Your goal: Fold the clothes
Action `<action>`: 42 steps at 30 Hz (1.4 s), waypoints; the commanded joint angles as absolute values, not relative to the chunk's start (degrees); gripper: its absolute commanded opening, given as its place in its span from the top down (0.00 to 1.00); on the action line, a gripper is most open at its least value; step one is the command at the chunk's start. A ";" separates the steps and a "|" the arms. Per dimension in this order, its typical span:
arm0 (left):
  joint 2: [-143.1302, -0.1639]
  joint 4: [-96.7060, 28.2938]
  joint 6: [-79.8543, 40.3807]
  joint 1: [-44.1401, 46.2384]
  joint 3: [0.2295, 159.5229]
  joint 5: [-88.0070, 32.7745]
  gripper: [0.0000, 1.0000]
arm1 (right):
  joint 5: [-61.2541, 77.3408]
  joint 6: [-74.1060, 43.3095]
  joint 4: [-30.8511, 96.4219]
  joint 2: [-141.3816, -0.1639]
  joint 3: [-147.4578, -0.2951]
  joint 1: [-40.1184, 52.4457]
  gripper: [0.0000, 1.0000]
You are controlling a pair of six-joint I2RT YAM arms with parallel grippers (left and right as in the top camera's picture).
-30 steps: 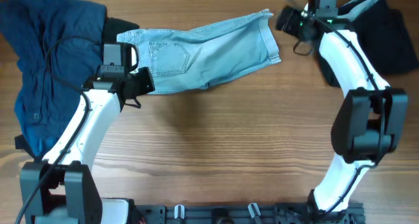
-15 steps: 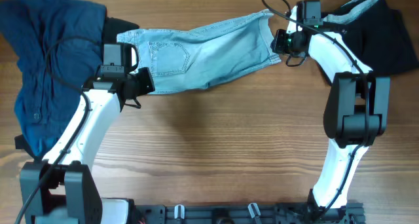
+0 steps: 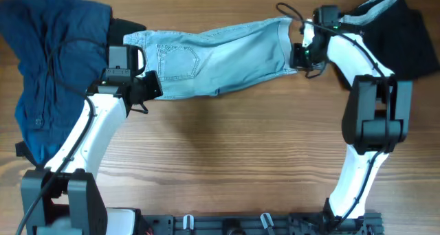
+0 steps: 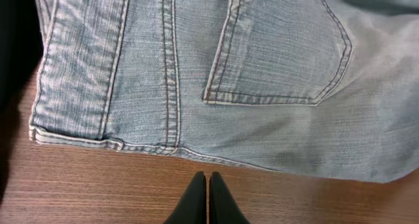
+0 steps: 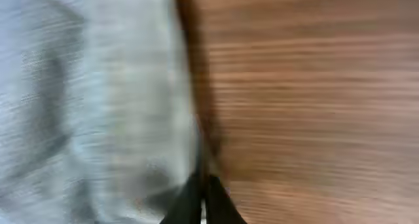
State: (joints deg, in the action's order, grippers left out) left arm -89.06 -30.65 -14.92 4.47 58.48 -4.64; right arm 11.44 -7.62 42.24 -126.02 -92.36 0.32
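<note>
The pale blue denim shorts (image 3: 220, 56) lie flat across the back of the table, waistband to the left and cuffed hem to the right. My left gripper (image 3: 152, 86) is shut and empty over bare wood just in front of the waistband corner (image 4: 72, 135); its tips (image 4: 207, 177) are short of the cloth. My right gripper (image 3: 297, 56) sits at the cuffed hem. In the blurred right wrist view its jaws (image 5: 204, 178) are closed right on the edge of the shorts (image 5: 91, 93), pinching the hem. A dark navy garment (image 3: 48, 63) is heaped at the far left.
A black garment (image 3: 405, 42) with a pale piece (image 3: 375, 8) on it lies at the back right, behind my right arm. More black cloth (image 3: 127, 25) shows between the navy heap and the waistband. Wooden table (image 3: 227, 152) stretches in front of the shorts.
My right gripper came in from the back right to the cuffed hem and closed on its edge; the hem has shifted slightly. The left arm has not moved.
</note>
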 commanded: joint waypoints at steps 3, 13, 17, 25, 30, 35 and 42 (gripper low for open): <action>-89.21 -30.63 -15.44 4.67 59.11 -5.54 0.96 | 9.65 -7.44 40.49 -125.43 -92.25 -5.65 0.96; -89.21 -30.63 -15.44 4.67 59.11 -5.54 0.96 | 24.80 -1.45 39.42 -125.97 -92.23 -4.84 0.29; -89.21 -30.61 -15.44 4.67 59.11 -5.54 0.96 | 25.76 -1.69 38.57 -128.25 -92.18 -2.50 0.28; -89.21 -30.63 -15.44 4.67 59.11 -5.54 0.96 | 20.23 -9.45 40.71 -132.22 -92.14 1.02 0.96; -89.27 -28.71 -15.42 4.67 59.11 -5.50 0.91 | 19.64 -9.58 45.82 -131.41 -92.14 -6.44 0.96; -90.85 -23.31 -15.42 4.67 59.11 -5.50 0.92 | 19.25 -5.61 50.63 -129.40 -92.16 -13.52 0.96; -104.14 -10.76 -15.42 4.67 59.11 -14.83 0.96 | 19.27 -4.51 51.48 -129.40 -92.14 -12.93 0.96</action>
State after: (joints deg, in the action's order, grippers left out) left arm -100.44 -14.26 -15.33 4.47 58.50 -7.35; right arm 24.84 -5.72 51.13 -128.25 -93.54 -13.28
